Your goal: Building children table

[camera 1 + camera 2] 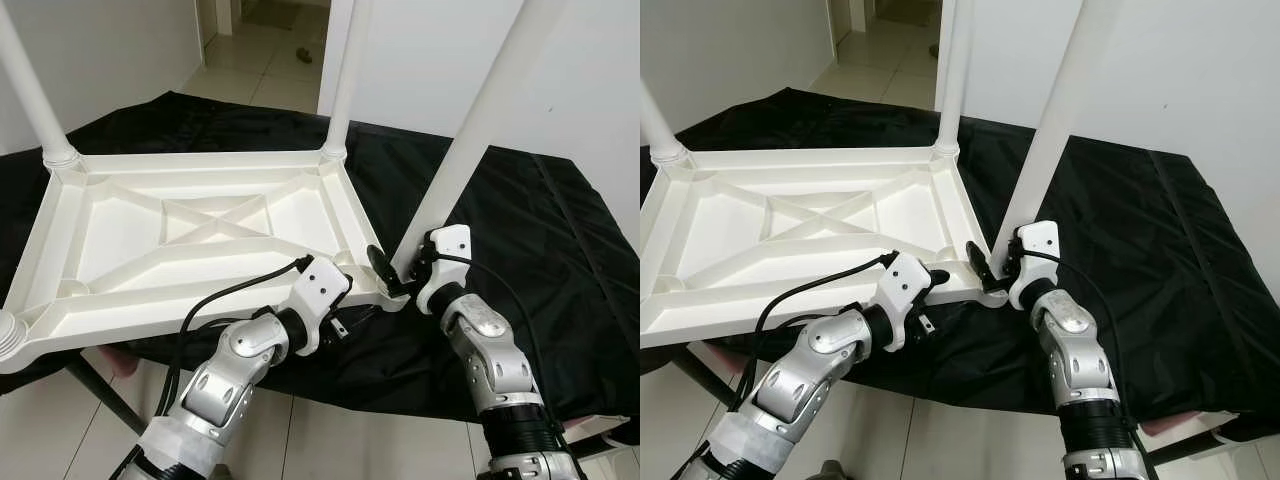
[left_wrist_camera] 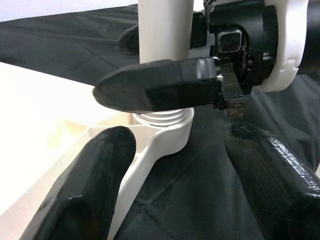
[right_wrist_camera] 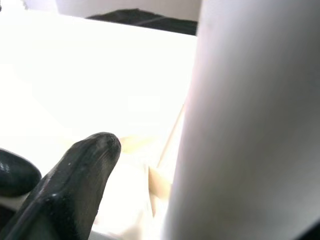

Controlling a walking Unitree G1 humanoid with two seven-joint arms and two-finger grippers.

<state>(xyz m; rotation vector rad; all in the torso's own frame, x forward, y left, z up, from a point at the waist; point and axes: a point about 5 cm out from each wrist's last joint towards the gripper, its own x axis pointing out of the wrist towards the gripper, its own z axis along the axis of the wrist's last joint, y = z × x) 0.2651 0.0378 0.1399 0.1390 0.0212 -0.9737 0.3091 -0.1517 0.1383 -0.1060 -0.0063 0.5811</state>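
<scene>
A white plastic tabletop (image 1: 190, 235) lies upside down on a surface draped in black cloth (image 1: 560, 250), its ribbed underside facing up. White legs stand up from its corners: one at the far left corner (image 1: 30, 90), one at the far right corner (image 1: 345, 80), and a third leg (image 1: 480, 130) rising at a tilt from the near right corner of the tabletop. At that corner the leg's threaded end sits in the corner socket (image 2: 167, 125), with threads showing above the socket rim. The right pincer (image 1: 392, 268) is at the base of this third leg, one black finger (image 3: 75, 185) lying on the tabletop side of the leg; whether it grips the leg cannot be told. The left pincer (image 2: 185, 185) is spread, one finger (image 2: 85, 185) over the tabletop's edge and the other over the cloth, pointing at the socket just beside it. The near left corner of the tabletop (image 1: 12, 335) shows the ringed base of a fourth leg, which runs out of the picture. Beyond the tabletop, a doorway opens onto a tiled floor (image 1: 260, 60).
</scene>
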